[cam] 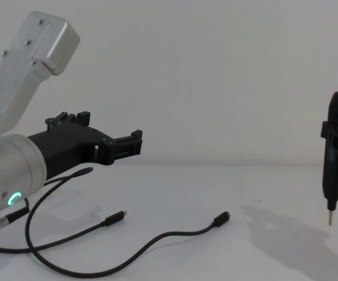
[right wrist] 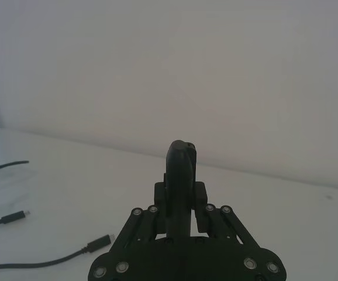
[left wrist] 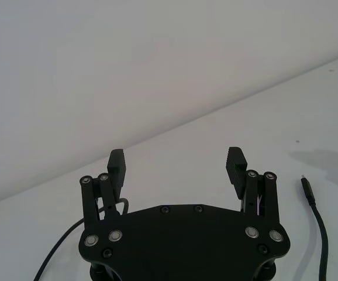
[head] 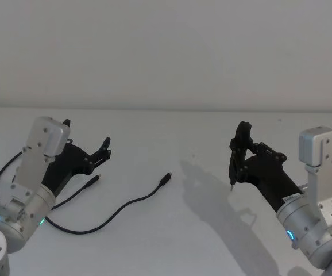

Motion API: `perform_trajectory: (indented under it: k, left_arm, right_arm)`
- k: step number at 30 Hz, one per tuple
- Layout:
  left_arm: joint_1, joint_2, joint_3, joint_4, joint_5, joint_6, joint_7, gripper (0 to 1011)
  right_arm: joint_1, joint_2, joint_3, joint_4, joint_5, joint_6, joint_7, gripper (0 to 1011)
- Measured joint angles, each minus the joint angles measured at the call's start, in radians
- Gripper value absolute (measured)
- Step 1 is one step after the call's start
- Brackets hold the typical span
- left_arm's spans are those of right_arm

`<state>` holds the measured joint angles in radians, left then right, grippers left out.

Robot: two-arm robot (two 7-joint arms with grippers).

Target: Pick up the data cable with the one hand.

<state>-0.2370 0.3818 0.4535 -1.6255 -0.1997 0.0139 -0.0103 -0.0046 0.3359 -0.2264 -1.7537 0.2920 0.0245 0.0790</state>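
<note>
Since the cable (head: 126, 203) lies untouched on the table (head: 172, 250), we've nothing done yet: left gripper (left wrist: 176, 157) hovers w/ fingers (left wrist: 236, 163) wide, right gripper (head: 239, 152) clamps a pen (cam: 337, 153).

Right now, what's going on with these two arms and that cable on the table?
The left gripper hangs open above the table, near the left part of the cable, with nothing between its fingers. The cable lies loose on the table, not yet picked up. Off to the right, the right gripper is shut on a black pen-shaped tool, held upright with its tip down, clear of the table.
</note>
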Motion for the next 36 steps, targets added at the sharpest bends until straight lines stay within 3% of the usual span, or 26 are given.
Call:
perform_trajectory:
  k: [36]
  left_arm:
    - [0.000, 0.000, 0.001, -0.001, -0.001, 0.000, -0.001, 1004]
  right_arm:
    - [-0.010, 0.002, 0.001, -0.013, -0.005, 0.010, -0.012, 275]
